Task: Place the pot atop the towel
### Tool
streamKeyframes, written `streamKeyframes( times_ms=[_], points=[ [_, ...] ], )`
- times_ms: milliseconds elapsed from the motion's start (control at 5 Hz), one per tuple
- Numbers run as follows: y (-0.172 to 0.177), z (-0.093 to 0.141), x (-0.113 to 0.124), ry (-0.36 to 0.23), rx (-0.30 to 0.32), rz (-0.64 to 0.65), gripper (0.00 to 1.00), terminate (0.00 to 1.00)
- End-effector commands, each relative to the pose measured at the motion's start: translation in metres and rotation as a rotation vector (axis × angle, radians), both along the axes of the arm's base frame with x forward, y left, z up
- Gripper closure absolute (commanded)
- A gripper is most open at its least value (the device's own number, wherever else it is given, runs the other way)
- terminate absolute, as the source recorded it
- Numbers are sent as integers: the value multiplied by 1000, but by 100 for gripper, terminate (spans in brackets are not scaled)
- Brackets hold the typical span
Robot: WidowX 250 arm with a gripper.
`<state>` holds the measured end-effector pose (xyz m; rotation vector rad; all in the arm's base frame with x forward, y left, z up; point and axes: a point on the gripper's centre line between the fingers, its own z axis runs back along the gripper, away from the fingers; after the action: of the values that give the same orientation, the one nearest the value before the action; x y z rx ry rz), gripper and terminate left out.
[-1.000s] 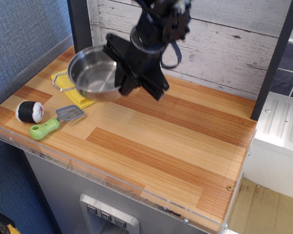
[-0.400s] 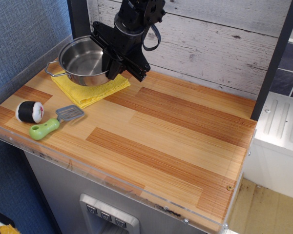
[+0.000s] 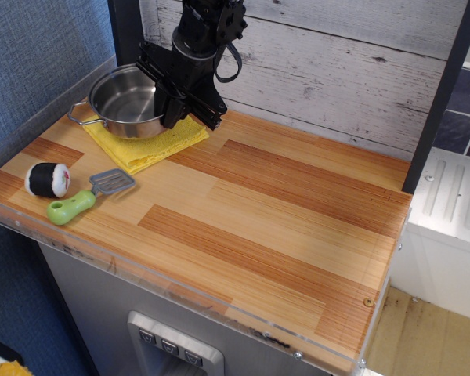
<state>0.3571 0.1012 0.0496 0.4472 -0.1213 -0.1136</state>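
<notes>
The shiny steel pot [image 3: 125, 102] is at the back left of the wooden counter, over the far left part of the yellow towel [image 3: 153, 142]. I cannot tell whether it rests on the cloth or hangs just above it. A wire handle sticks out at its left. My black gripper [image 3: 171, 95] is shut on the pot's right rim, coming down from the upper middle. The towel's front and right parts show beyond the pot; the rest is hidden under it.
A black and white sushi-roll toy [image 3: 47, 178] and a green-handled spatula [image 3: 86, 197] lie at the front left. A white plank wall [image 3: 337, 70] stands behind. A dark post [image 3: 125, 31] rises at the back left corner.
The gripper has carried the pot left and back, from above the towel's right edge to over the towel, and lowered it.
</notes>
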Motion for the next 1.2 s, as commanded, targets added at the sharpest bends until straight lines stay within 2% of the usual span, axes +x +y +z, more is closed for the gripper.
streamKeyframes(
  times_ms=[0,200,400,600,1000],
  points=[
    [12,5,10,0,10,20,0,0],
    [7,2,8,21,12,32,0,0],
    [6,4,6,21,25,32,0,0],
    [3,8,5,22,12,18,0,0],
    [-10,41,8,-68,37,-27,0,0]
  ],
)
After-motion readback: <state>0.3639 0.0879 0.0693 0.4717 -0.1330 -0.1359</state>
